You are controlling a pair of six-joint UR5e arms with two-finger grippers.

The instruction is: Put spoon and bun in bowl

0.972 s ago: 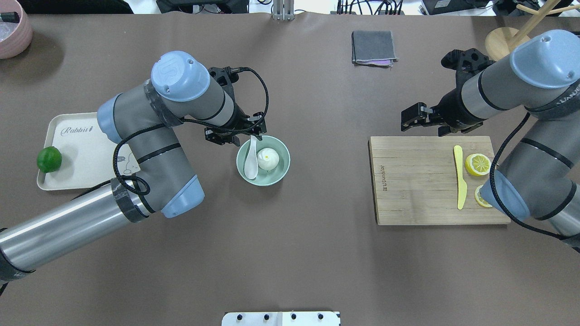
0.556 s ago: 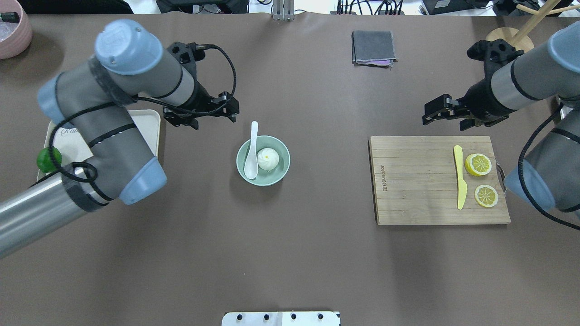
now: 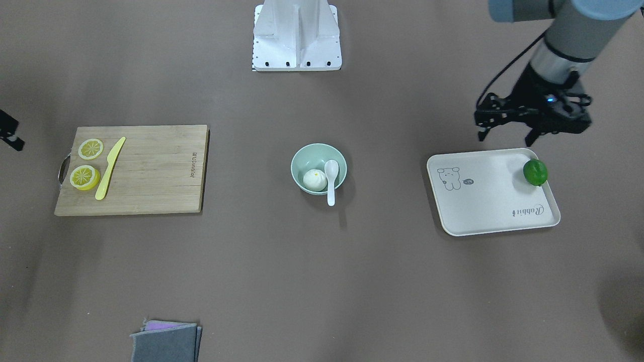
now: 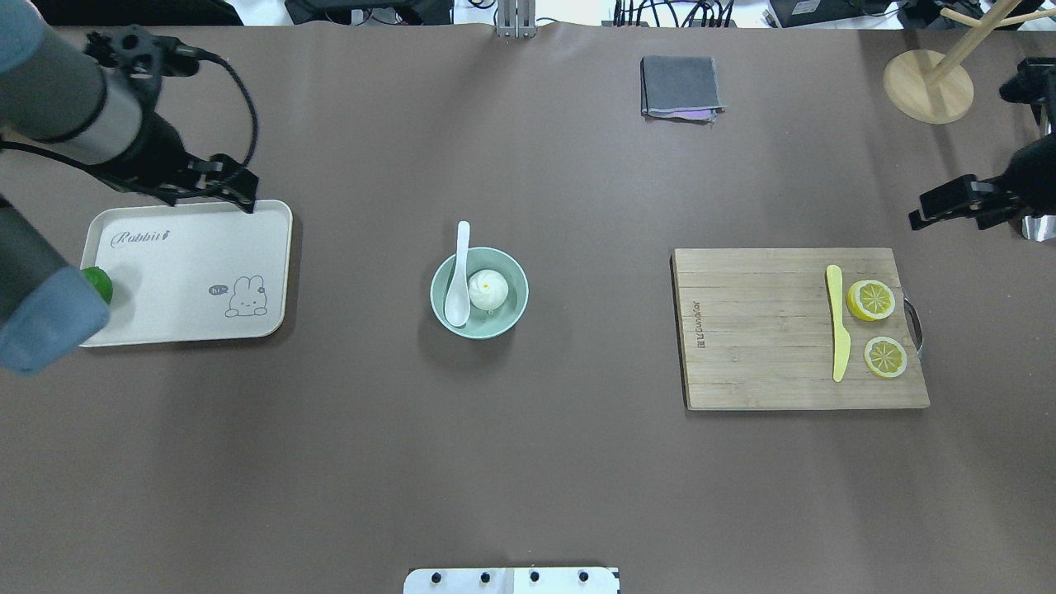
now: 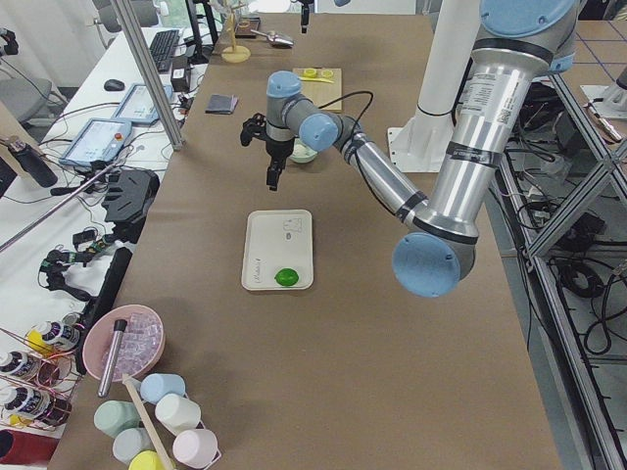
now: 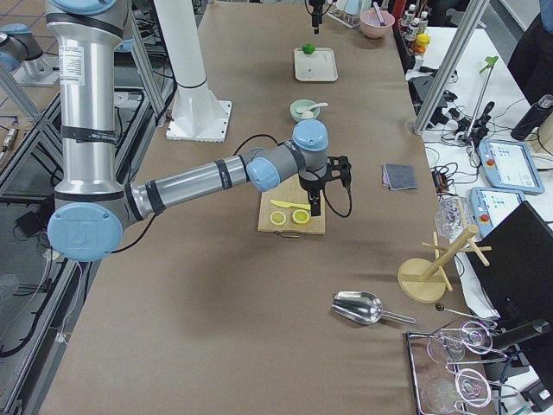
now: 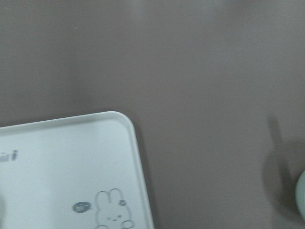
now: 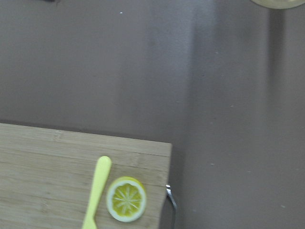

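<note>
The mint-green bowl [image 4: 520, 290] stands mid-table and also shows in the front view [image 3: 297, 162]. The white bun [image 4: 487, 289] lies inside it. The white spoon [image 4: 456, 293] rests with its scoop in the bowl beside the bun and its handle over the far rim; both show in the front view, the bun [image 3: 315, 180] and the spoon [image 3: 331, 173]. My left gripper [image 4: 213, 198] is open and empty above the tray's far right corner, well left of the bowl. My right gripper [image 4: 949, 216] is open and empty at the table's right edge.
A beige tray [image 4: 190, 272] with a green lime [image 4: 101, 283] sits at the left. A wooden cutting board [image 4: 759, 346] holds a yellow knife [image 4: 837, 322] and two lemon slices [image 4: 870, 299]. A grey cloth [image 4: 681, 87] and a wooden stand [image 4: 928, 82] are at the back.
My left gripper has left the spoon handle at the bowl and swung far left to the tray. My right gripper has drawn back to the right edge. Spoon and bun stay in the bowl.
</note>
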